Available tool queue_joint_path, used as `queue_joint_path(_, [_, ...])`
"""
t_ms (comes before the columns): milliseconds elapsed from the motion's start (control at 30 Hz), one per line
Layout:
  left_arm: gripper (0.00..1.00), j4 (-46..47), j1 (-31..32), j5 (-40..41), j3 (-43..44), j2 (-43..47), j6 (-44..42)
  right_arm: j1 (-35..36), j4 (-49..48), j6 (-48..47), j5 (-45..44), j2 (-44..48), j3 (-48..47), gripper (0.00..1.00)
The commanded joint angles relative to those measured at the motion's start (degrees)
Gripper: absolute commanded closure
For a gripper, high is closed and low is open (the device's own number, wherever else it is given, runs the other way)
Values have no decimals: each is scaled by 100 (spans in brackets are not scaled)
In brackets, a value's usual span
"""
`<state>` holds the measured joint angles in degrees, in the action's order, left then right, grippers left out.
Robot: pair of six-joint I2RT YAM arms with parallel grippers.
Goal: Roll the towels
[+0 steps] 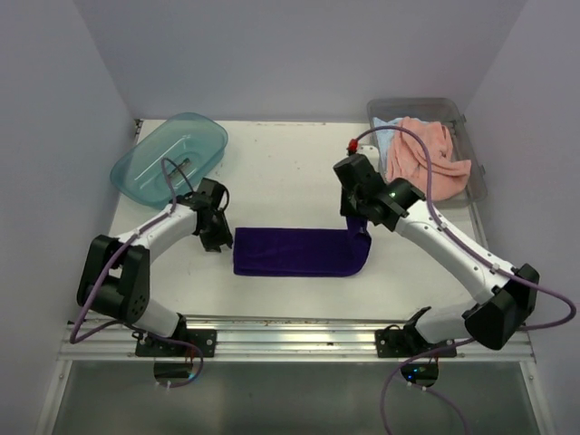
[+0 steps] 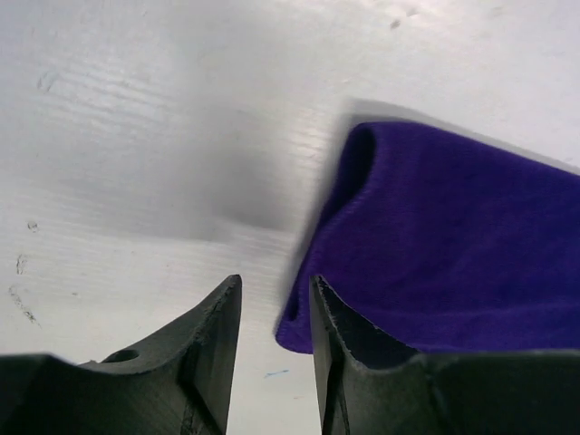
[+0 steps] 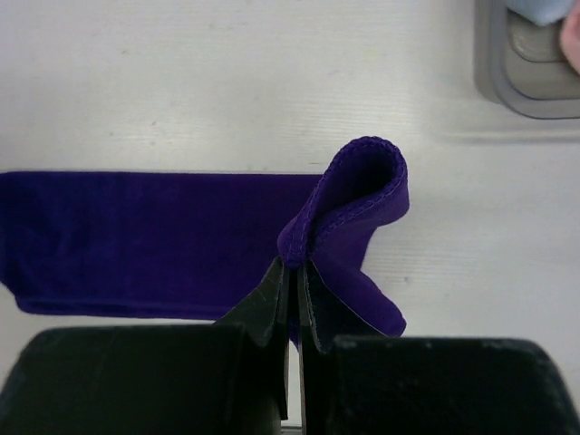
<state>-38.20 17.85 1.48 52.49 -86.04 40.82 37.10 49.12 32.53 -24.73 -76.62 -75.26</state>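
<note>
A dark purple towel lies folded into a long strip across the middle of the table. My right gripper is shut on its right end, which is lifted and curled over into a loop above the strip. My left gripper hovers at the strip's left end, open, with bare table between its fingers. The purple towel's corner lies against the inner side of the right finger. A salmon pink towel and a light blue towel lie bunched in the bin at the back right.
The clear grey plastic bin sits at the back right, its corner showing in the right wrist view. A teal translucent tub stands at the back left. Walls close in the table on three sides.
</note>
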Motion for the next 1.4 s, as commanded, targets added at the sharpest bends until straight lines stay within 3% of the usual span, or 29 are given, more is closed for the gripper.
queue_joint_path(0, [63, 224, -88, -112, -265, -88, -127, 534, -184, 262, -208, -378, -497, 100])
queue_joint_path(233, [82, 629, -88, -385, -503, -369, -100, 1466, -447, 473, 12, -1371, -1130, 100])
queue_joint_path(500, [93, 734, -88, -402, -450, -624, -215, 2029, -702, 614, 267, -2708, -2044, 100])
queue_joint_path(733, [95, 840, -88, -569, -608, -616, -162, 2205, -720, 579, 583, -3614, -2730, 100])
queue_joint_path(1367, [96, 910, -88, -534, -740, -668, -127, 2310, -676, 491, 1101, -4590, -3434, 100])
